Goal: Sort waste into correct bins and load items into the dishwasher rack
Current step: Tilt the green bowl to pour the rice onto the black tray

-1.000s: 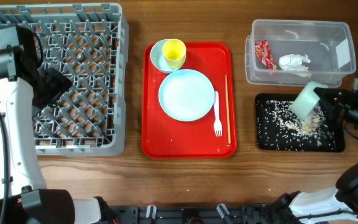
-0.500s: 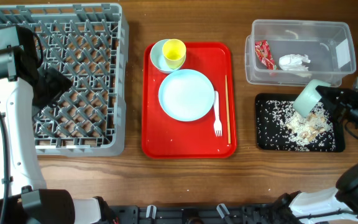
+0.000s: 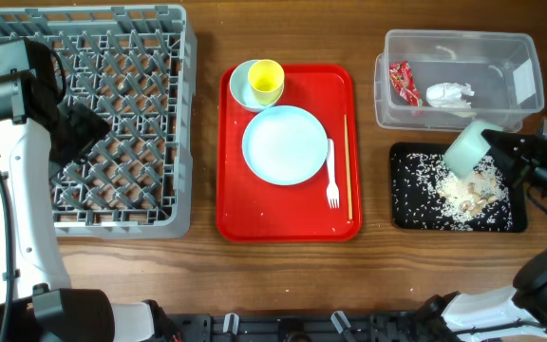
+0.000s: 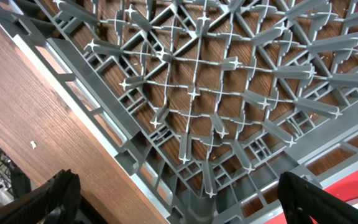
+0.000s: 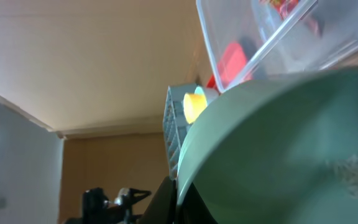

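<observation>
My right gripper (image 3: 499,152) is shut on the rim of a pale green bowl (image 3: 470,147), held tipped over the black tray (image 3: 406,214), where a pile of rice (image 3: 463,193) lies. The bowl fills the lower right of the right wrist view (image 5: 291,149). On the red tray (image 3: 231,223) sit a light blue plate (image 3: 285,144), a white fork (image 3: 331,176), a wooden chopstick (image 3: 348,166) and a yellow cup (image 3: 266,82) inside a small bowl (image 3: 240,85). My left gripper (image 4: 179,208) is open and empty above the near right part of the grey dishwasher rack (image 3: 112,114).
A clear plastic bin (image 3: 459,81) behind the black tray holds a red wrapper (image 3: 405,84) and crumpled white paper (image 3: 449,93). Bare wooden table lies between rack, red tray and bins. The left wrist view shows the rack's corner (image 4: 166,162) and the table edge.
The green bowl has stayed in about the same place over the black tray, and more rice lies heaped beneath it. The left arm has not moved.
</observation>
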Controlling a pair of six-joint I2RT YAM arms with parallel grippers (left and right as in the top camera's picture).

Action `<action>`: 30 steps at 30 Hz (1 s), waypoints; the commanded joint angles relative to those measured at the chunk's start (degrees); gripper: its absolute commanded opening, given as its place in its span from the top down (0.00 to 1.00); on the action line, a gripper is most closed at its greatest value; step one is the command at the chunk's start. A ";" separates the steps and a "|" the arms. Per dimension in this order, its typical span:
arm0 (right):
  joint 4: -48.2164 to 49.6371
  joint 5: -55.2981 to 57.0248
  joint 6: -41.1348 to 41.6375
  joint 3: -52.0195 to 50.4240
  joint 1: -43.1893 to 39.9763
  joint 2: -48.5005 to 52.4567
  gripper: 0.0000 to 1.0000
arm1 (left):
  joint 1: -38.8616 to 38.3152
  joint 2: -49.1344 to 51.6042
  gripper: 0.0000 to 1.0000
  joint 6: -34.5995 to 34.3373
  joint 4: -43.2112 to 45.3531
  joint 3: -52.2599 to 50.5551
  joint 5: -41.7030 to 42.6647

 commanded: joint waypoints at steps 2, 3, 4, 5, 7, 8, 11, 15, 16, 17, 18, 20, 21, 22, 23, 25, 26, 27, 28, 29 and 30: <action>-0.76 -3.76 -4.72 0.04 -0.09 0.74 0.96 | 0.33 -0.66 0.00 -0.74 -0.02 0.85 0.11; 1.44 -1.97 -2.27 0.00 -0.07 0.81 0.96 | 0.33 -0.66 0.00 -0.74 0.00 0.85 0.11; 1.64 1.53 4.13 0.00 -0.09 0.96 0.96 | 0.33 -0.66 0.00 -0.74 -0.02 0.85 0.11; -0.55 1.33 3.30 0.00 -0.09 0.96 0.96 | 0.33 -0.66 0.00 -0.74 -0.02 0.85 0.11; -2.45 -1.77 -3.19 0.00 -0.09 0.96 0.96 | 0.33 -0.66 0.00 -0.74 -0.02 0.85 0.11; 0.07 0.24 -3.02 0.00 -0.09 0.96 0.96 | 0.33 -0.66 0.00 -0.74 -0.02 0.85 0.11; -2.56 3.89 -0.37 0.00 -0.20 0.96 0.96 | 0.33 -0.66 0.00 -0.74 -0.02 0.85 0.11; -2.84 3.06 -0.20 0.00 -0.20 1.03 0.96 | 0.33 -0.66 0.00 -0.74 -0.02 0.85 0.11; -4.00 4.17 2.45 0.00 -0.20 1.03 0.96 | 0.33 -0.66 0.00 -0.74 -0.02 0.85 0.11; -5.44 -0.15 -1.57 0.00 -0.20 1.03 0.96 | 0.33 -0.66 0.00 -0.74 -0.02 0.85 0.11; -4.37 -2.78 -4.50 0.00 -0.17 1.03 0.96 | 0.33 -0.66 0.00 -0.74 0.00 0.85 0.11; -0.85 1.25 4.31 0.00 -0.20 1.09 0.96 | 0.33 -0.66 0.00 -0.74 -0.02 0.85 0.11; -5.77 -5.01 -3.19 0.00 -0.11 0.92 0.96 | 0.33 -0.66 0.00 -0.74 -0.02 0.85 0.11; -7.65 -6.97 -6.84 0.00 0.17 0.85 0.96 | 0.33 -0.66 0.00 -0.74 -0.02 0.85 0.11; -8.92 -6.99 -7.69 0.00 0.46 0.83 0.96 | 0.33 -0.66 0.00 -0.74 -0.02 0.85 0.11; -16.57 -5.81 -12.76 0.00 1.38 0.37 0.96 | 0.33 -0.66 0.00 -0.74 -0.02 0.85 0.11; -20.20 -6.82 -19.30 0.00 2.03 -0.48 0.96 | 0.33 -0.66 0.00 -0.74 -0.02 0.85 0.11; -20.87 -7.39 -21.81 0.00 2.54 -1.14 0.96 | 0.33 -0.66 0.00 -0.74 0.00 0.85 0.11; -20.33 -6.86 -21.64 0.02 2.99 -1.79 0.96 | 0.33 -0.66 0.00 -0.74 -0.02 0.85 0.11; -20.63 -4.79 -21.22 0.35 3.85 -2.69 0.96 | 0.33 -0.66 0.00 -0.74 -0.02 0.85 0.11; -21.05 -2.95 -21.44 0.57 4.72 -3.48 0.95 | 0.33 -0.66 0.00 -0.74 -0.02 0.85 0.11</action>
